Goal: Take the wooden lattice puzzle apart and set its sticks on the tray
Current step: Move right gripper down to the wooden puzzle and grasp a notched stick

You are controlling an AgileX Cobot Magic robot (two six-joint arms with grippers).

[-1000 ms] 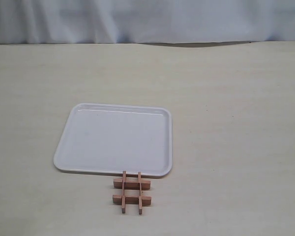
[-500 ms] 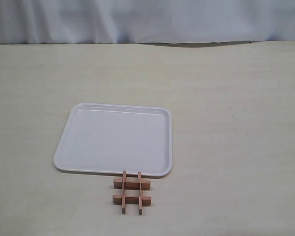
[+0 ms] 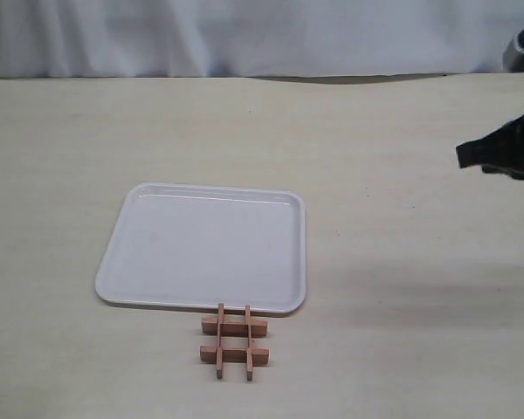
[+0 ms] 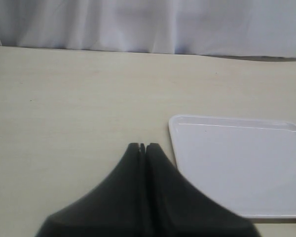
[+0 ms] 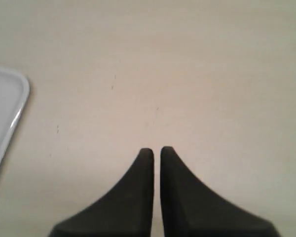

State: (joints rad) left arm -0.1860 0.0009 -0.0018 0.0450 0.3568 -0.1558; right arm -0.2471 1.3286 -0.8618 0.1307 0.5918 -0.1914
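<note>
The wooden lattice puzzle point(image 3: 234, 340) lies assembled in a hash shape on the table, its far stick ends touching the near rim of the tray point(image 3: 201, 249). The white tray holds nothing and also shows in the left wrist view point(image 4: 237, 168) and as a corner in the right wrist view point(image 5: 2, 113). My right gripper point(image 3: 465, 155) hangs dark and blurred at the right edge, far from the puzzle; its fingers stand almost together with nothing between them point(image 5: 157, 149). My left gripper point(image 4: 142, 145) is shut and empty beside the tray's left rim, and out of the exterior view.
A pale wood-grain table point(image 3: 402, 262) stretches in every direction around the tray. A white curtain point(image 3: 244, 35) closes off the far edge. The right arm casts a faint shadow on the table at the right.
The right arm has come into the exterior view at the right edge, where nothing showed before. The puzzle and tray have not moved.
</note>
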